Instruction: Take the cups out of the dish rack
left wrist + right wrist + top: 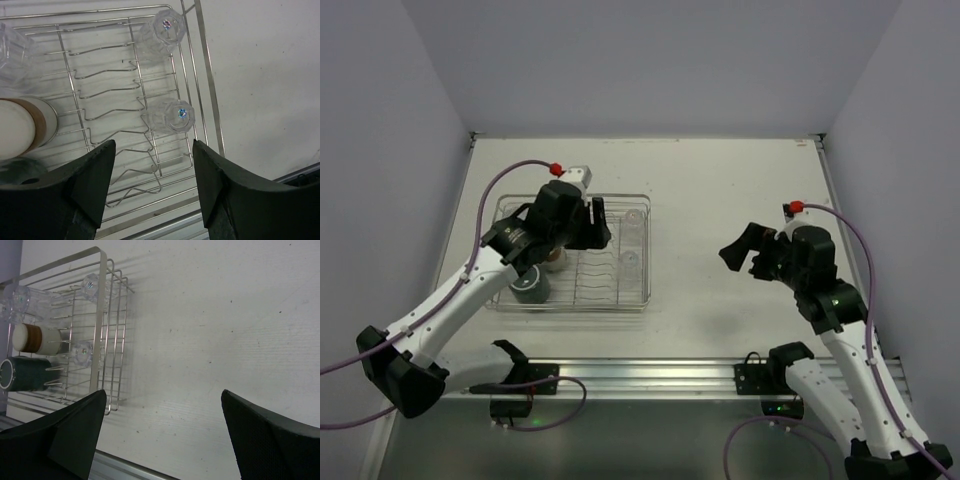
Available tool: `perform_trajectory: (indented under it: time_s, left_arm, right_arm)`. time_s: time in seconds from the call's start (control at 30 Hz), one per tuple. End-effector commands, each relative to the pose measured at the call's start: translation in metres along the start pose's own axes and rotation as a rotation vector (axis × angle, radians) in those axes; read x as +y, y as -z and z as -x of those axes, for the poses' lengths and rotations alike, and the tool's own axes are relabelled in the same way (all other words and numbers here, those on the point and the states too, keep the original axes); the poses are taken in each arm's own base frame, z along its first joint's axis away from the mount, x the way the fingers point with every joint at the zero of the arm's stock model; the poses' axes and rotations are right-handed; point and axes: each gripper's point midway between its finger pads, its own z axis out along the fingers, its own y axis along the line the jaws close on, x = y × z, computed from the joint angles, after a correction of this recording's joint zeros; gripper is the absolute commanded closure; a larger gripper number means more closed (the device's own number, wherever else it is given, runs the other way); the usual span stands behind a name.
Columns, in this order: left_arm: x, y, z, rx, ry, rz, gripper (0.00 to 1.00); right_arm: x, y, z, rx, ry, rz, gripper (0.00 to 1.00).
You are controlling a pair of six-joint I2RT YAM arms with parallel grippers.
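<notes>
**Both hands empty, cups all in the rack**

My left hand [152,147] hangs over the rack [202,75] with its fingers apart and nothing between them. Just below are two clear cups [175,115], bottoms up, along the rack's right side. A third clear one [12,50] sits on the left next to the cream cup [20,127] with the brown band, and the dark mug [25,374] is right beside that. My right hand [163,395] is spread wide, gripping nothing, over the surface [225,315] well off to the right of the rack.
</notes>
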Motion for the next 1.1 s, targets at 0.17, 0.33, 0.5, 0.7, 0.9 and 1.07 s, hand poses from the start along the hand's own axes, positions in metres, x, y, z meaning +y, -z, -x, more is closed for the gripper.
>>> perform_trajectory:
  time_s: [0.17, 0.33, 0.5, 0.7, 0.9, 1.07]
  left_arm:
    - [-0.039, -0.023, -0.043, 0.106, -0.110, 0.013, 0.33]
    - [-0.047, -0.045, -0.063, 0.173, -0.147, 0.081, 0.33]
    - [-0.049, -0.057, -0.071, 0.200, -0.149, 0.100, 0.32]
    - [-0.053, -0.068, -0.066, 0.195, -0.157, 0.119, 0.29]
    - [-0.053, -0.080, -0.064, 0.207, -0.157, 0.147, 0.31]
    - [-0.043, -0.090, -0.061, 0.210, -0.114, 0.134, 0.35]
  right_arm:
    - [0.009, 0.011, 0.015, -0.054, -0.020, 0.016, 0.01]
    - [0.005, 0.011, 0.013, -0.052, -0.026, 0.003, 0.01]
    - [0.006, 0.013, 0.012, -0.060, -0.025, 0.010, 0.01]
    - [0.006, 0.012, 0.012, -0.059, -0.017, 0.013, 0.01]
    - [0.006, 0.013, 0.013, -0.070, -0.018, 0.014, 0.01]
    - [0.005, 0.015, 0.012, -0.076, -0.013, 0.018, 0.01]
